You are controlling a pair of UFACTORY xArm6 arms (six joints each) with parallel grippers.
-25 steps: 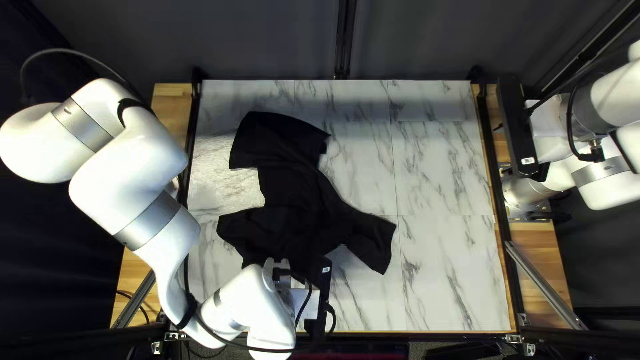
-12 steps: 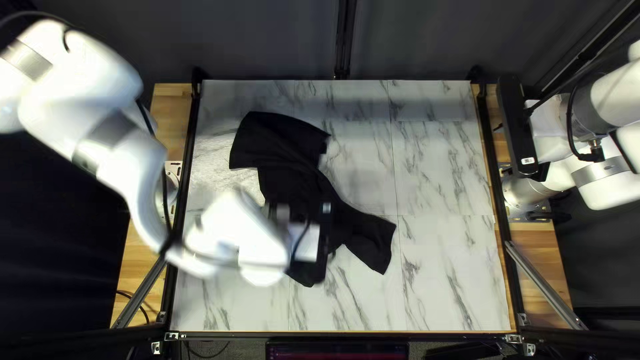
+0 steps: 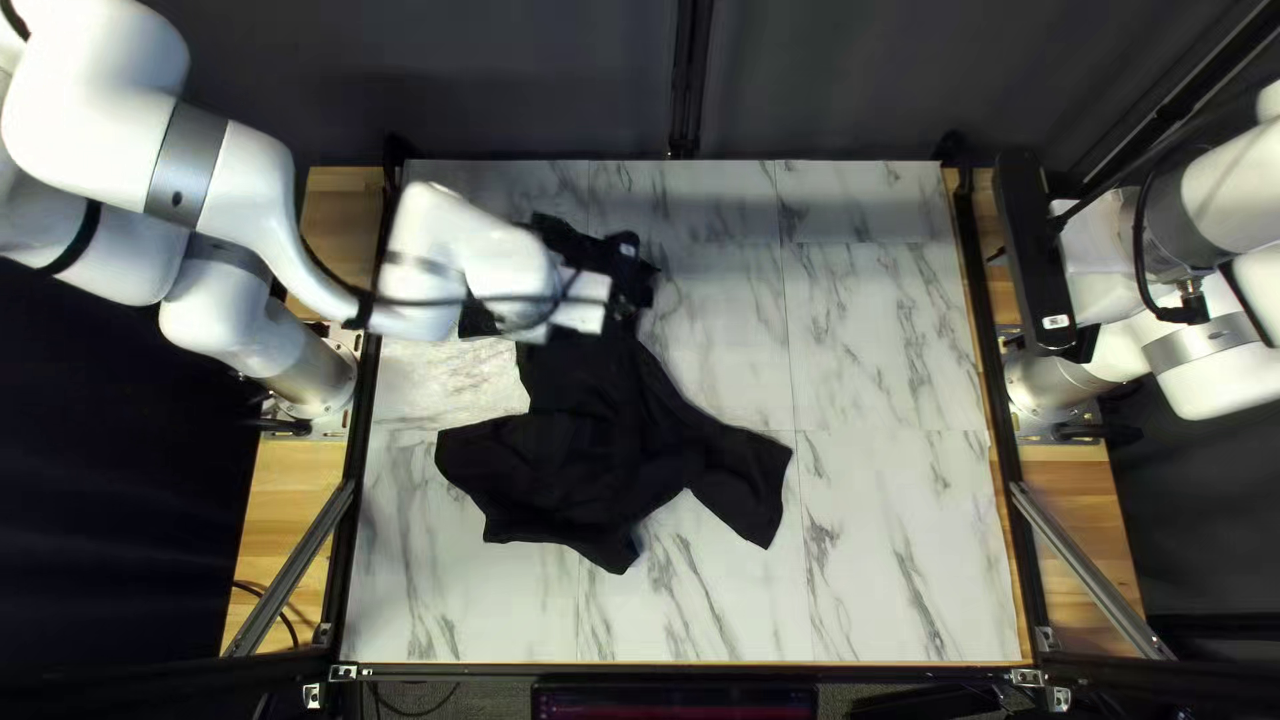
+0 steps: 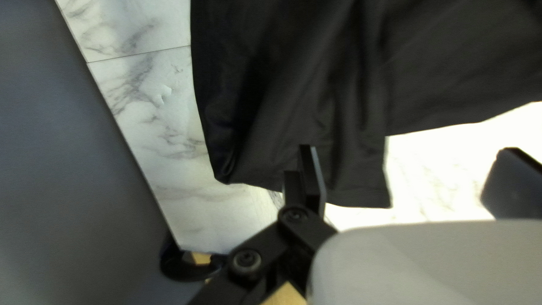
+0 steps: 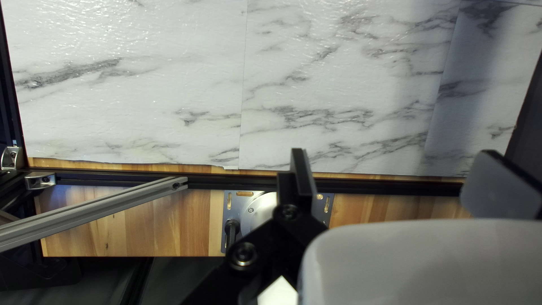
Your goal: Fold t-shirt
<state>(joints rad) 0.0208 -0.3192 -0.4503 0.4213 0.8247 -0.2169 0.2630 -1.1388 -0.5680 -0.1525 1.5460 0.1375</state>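
Black cloth t-shirt [image 3: 587,440] lies rumpled left of centre in the top left view, soft folds and angular flaps spread on a white, grey-veined, marble-look tabletop [image 3: 880,534]. Over its far end, the motion-blurred left two-fingered gripper [image 3: 584,310] seems to hover, fingers wide apart. At that view's right, the right two-fingered gripper [image 3: 1091,240] is spread wide too.

Our left arm [image 3: 254,174] and right arm [image 3: 1234,200] are smooth, rounded white with grey bands [image 3: 187,163], black cables [image 3: 1139,254] curving along them, a white-labelled black bar [image 3: 1034,254] on the right, and round screws [image 4: 247,260] in black links [image 4: 268,242].
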